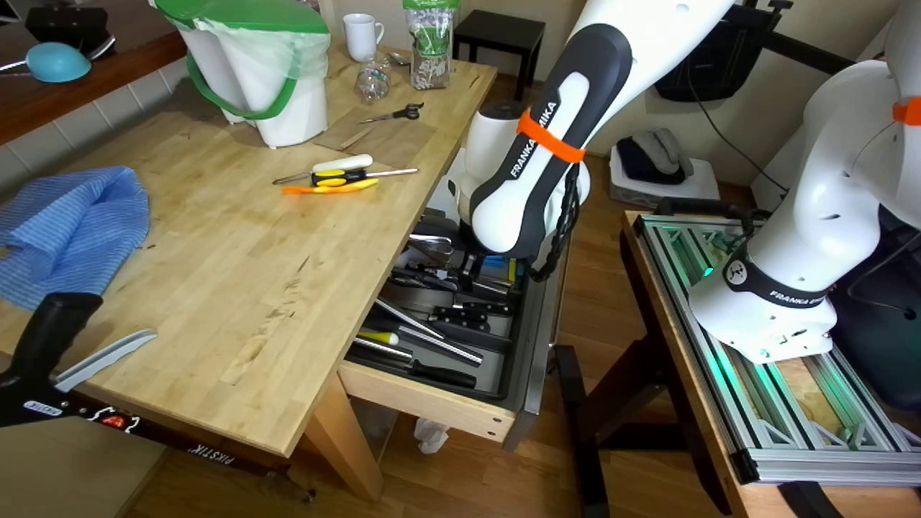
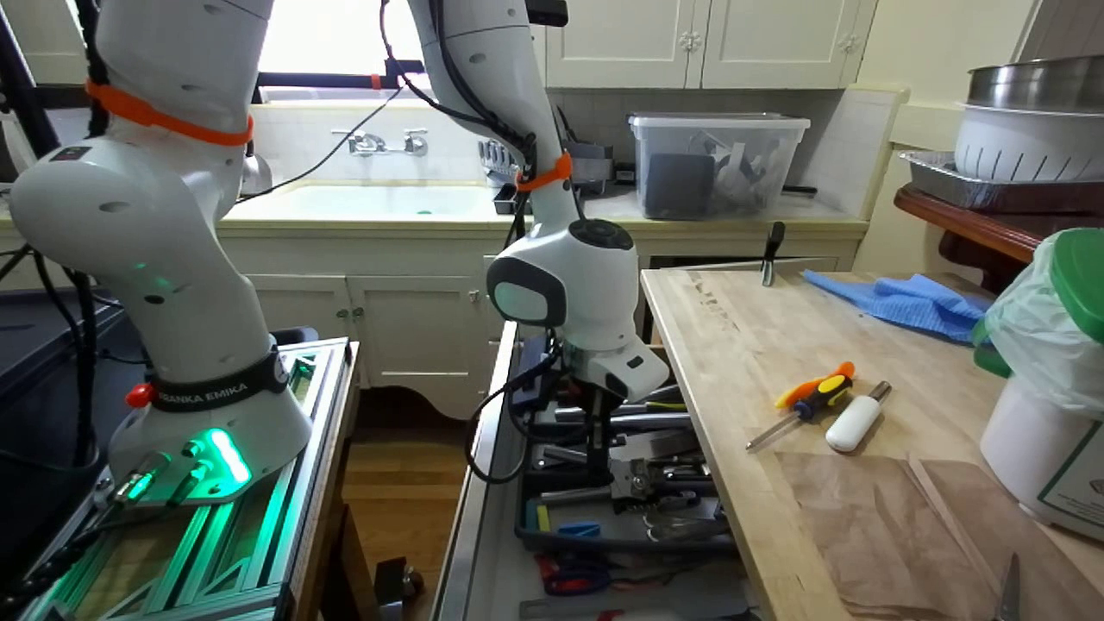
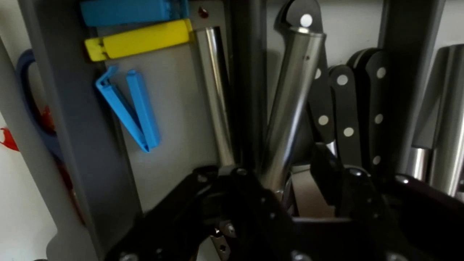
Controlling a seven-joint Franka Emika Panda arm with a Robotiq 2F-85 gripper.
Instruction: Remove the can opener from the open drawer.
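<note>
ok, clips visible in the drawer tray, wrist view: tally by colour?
Blue: 2 (the spread-open clip, plus the cropped clip at the picture's top edge)
Yellow: 1 (the yellow clip)
Total: 3

In an exterior view, the drawer [image 1: 424, 401] juts from under the right side of the table [image 1: 216, 252] — the divider tray [image 1: 495, 370] in it, the robot's base [image 1: 763, 313] to the right. On top, the cloth [image 1: 72, 223] lies left, the screwdriver [image 1: 345, 175] right of it, the bucket [image 1: 266, 75] beyond, the mug [image 1: 360, 37] farthest.
</note>
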